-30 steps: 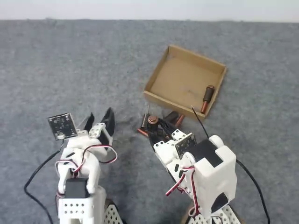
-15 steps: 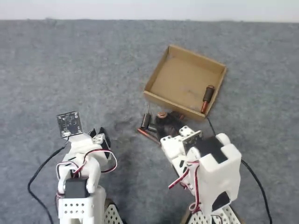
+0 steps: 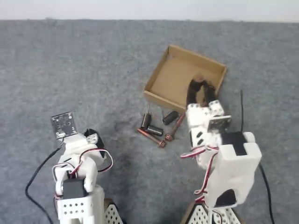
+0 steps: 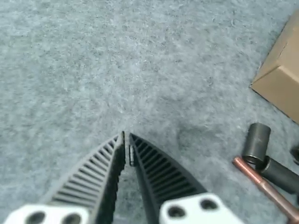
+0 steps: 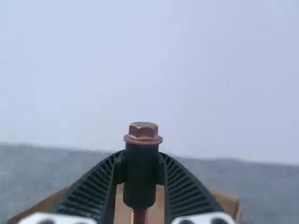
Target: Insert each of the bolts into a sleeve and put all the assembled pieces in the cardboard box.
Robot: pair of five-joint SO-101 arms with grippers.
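- The right gripper (image 5: 140, 163) is pinching an assembled piece: a black cylindrical sleeve (image 5: 140, 179) with a copper-coloured hex-headed bolt (image 5: 142, 133) through it. The jaws are clamping the sleeve's sides, with the bolt head standing proud above them and a bit of shank showing below.
- In the high view this gripper is hanging over the near right part of the shallow brown cardboard box (image 3: 175, 72).
- The left gripper (image 4: 126, 140) is sitting low over the grey carpet (image 4: 93, 56), its jaws pressed almost together and holding nothing.
- Loose black sleeves (image 3: 146, 121) and two loose copper bolts (image 3: 174, 128) are lying bunched on the carpet just in front of the box, some of them touching.
- The held piece is looking stiff, probably metal, small but dense, and in no way fragile. Being smooth and round, it is likely to roll or slip.
- The bolt is probably sitting loose in its sleeve, so tilting may be letting it slide out. Gripping across the sleeve's middle, as now, is looking like the safest hold.
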